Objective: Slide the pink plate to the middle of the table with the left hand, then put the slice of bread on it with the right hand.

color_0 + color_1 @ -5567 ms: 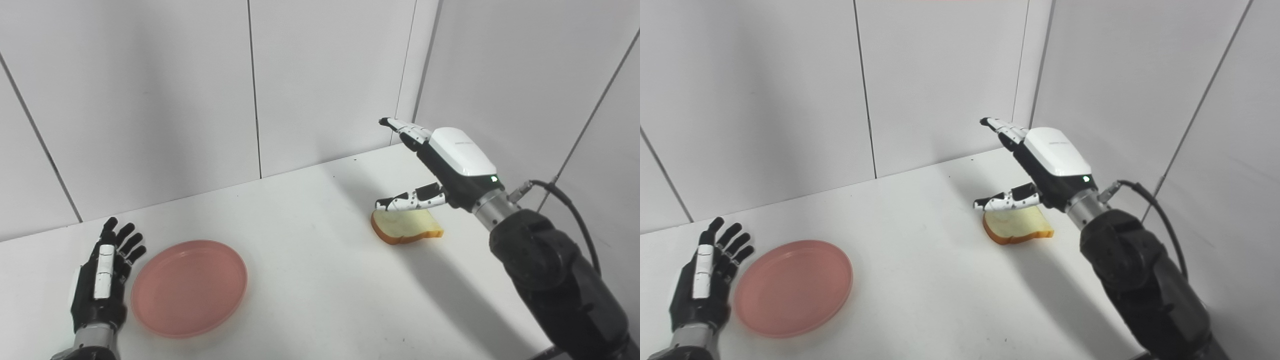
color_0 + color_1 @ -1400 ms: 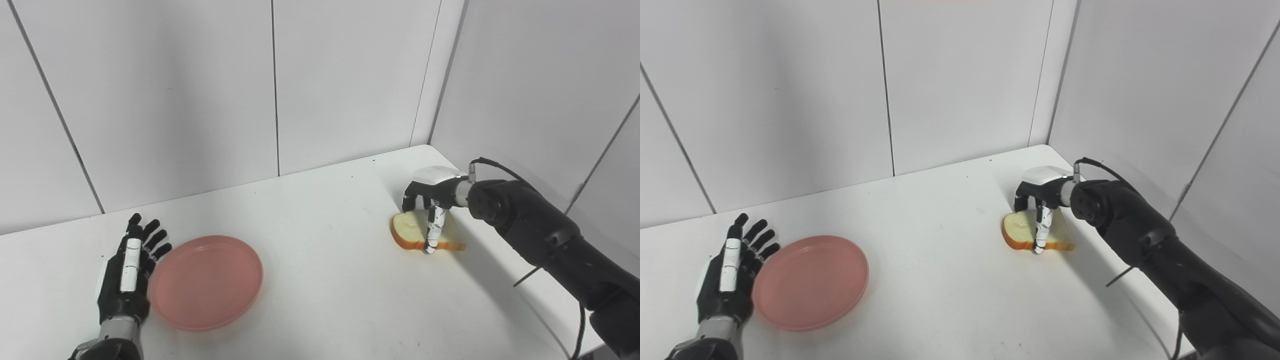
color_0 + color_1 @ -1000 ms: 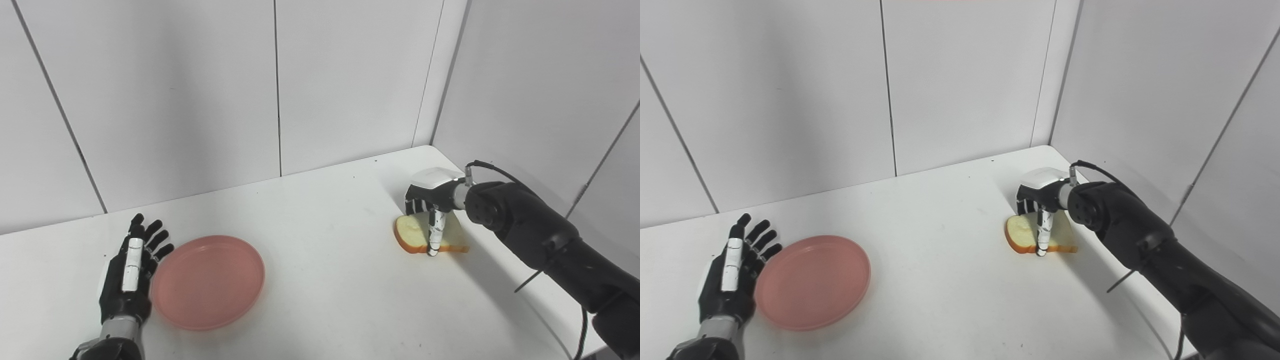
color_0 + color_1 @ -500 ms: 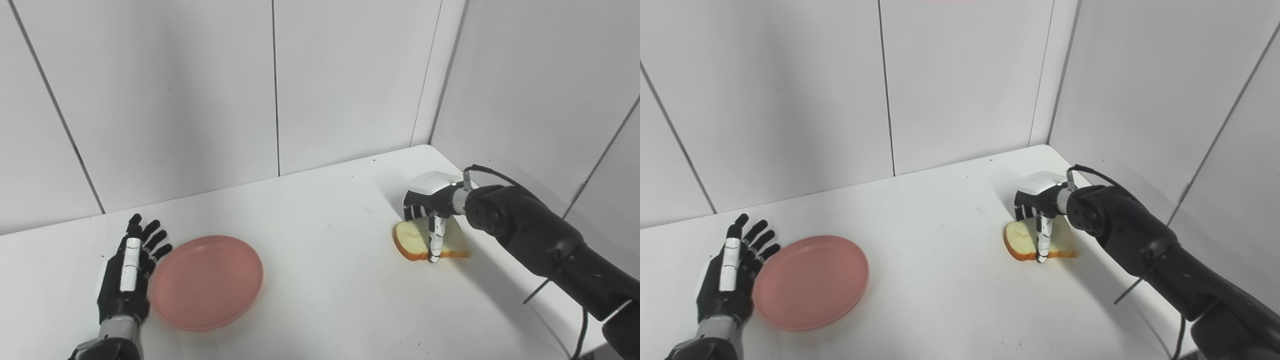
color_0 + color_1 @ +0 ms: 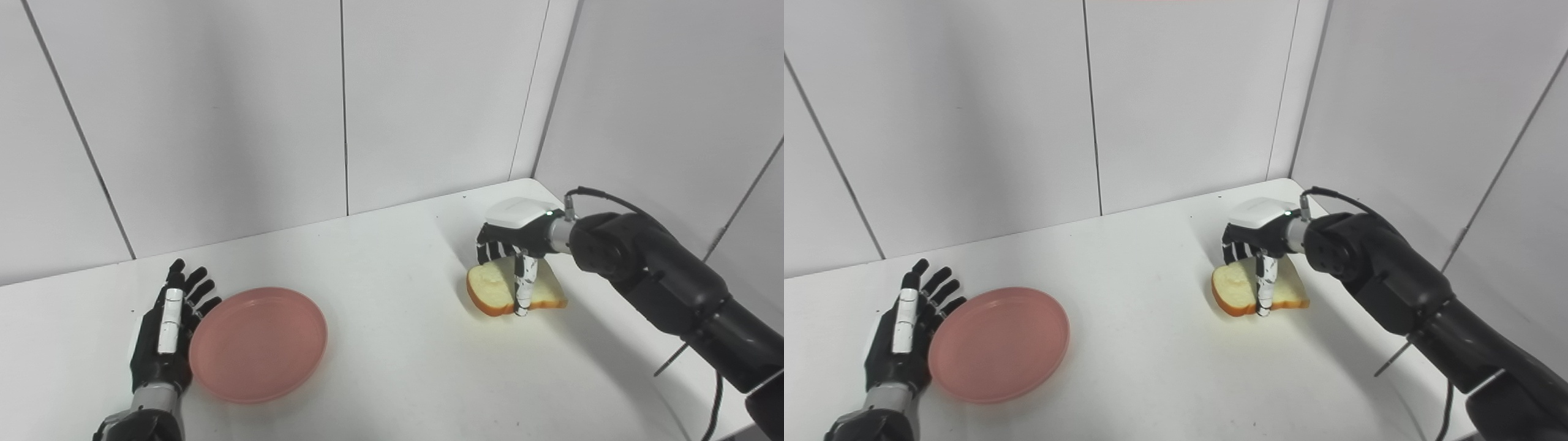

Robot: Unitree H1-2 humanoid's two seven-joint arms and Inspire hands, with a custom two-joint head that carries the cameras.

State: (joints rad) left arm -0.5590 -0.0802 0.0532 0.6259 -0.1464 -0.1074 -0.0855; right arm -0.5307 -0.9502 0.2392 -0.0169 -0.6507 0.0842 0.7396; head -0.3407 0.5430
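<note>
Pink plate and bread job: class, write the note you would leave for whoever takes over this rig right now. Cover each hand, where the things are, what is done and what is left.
Left hand: open, on its edge on the table, beside the left rim of the pink plate.
Right hand: over the slice of bread, thumb down its near edge, fingers behind; a firm hold cannot be confirmed.
Plate: on the table's left part, not in the middle. Bread: far right, on the table, apparently tipped up.
Done: nothing finished.
Left: slide the plate to the middle, then set the bread on it.
</note>
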